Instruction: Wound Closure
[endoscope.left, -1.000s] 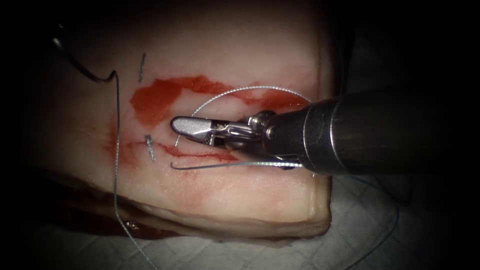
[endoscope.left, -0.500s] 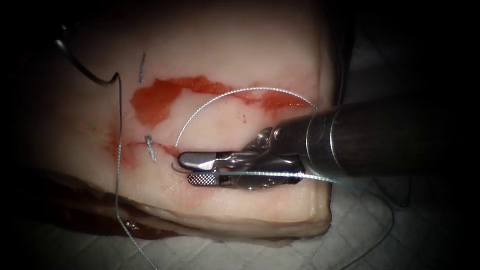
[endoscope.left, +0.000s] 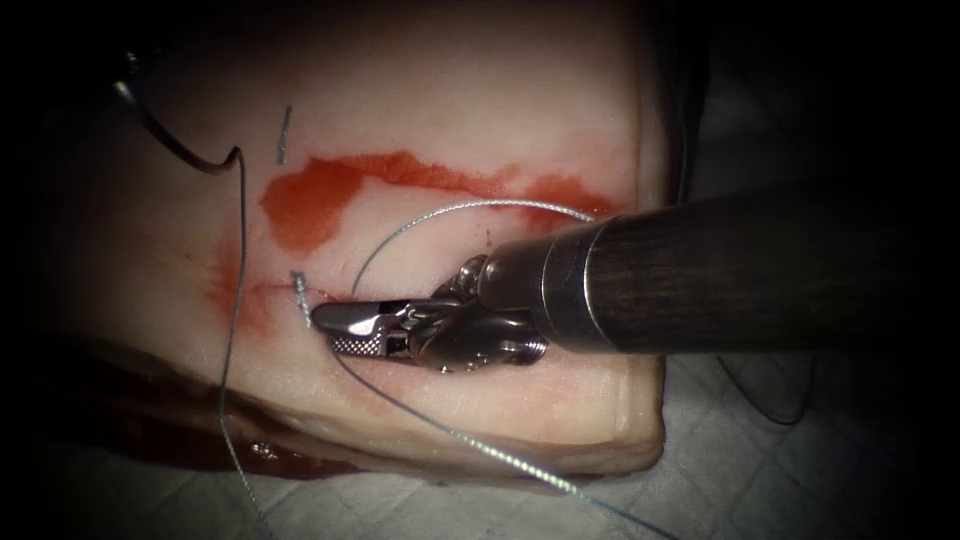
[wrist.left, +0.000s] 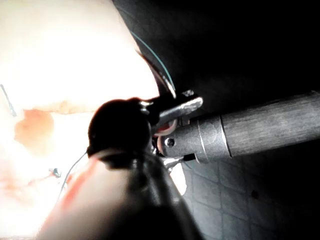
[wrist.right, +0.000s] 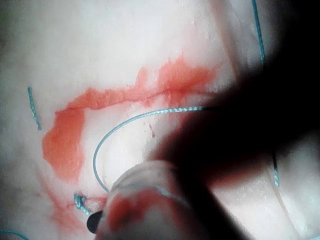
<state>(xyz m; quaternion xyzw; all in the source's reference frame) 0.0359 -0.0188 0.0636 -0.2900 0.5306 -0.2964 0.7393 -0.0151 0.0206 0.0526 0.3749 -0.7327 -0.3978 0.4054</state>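
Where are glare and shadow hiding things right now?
Endoscope view: the rim is in shadow, leaving the needle, held by the left tool at far left, dim; the right tool glints beside the thread. Left wrist view: glare washes out the tissue; the left tool is a dark silhouette. Right wrist view: the right tool, in shadow, covers tissue.

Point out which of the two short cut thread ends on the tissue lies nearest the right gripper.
The lower thread end, beside the right gripper, just left of its tip. The upper thread end sits well above it, beyond the red fluid.

free: upper tissue (endoscope.left: 450, 90) bare | blocked: thread (endoscope.left: 440, 215) arc beside right hand (endoscope.left: 345, 330)
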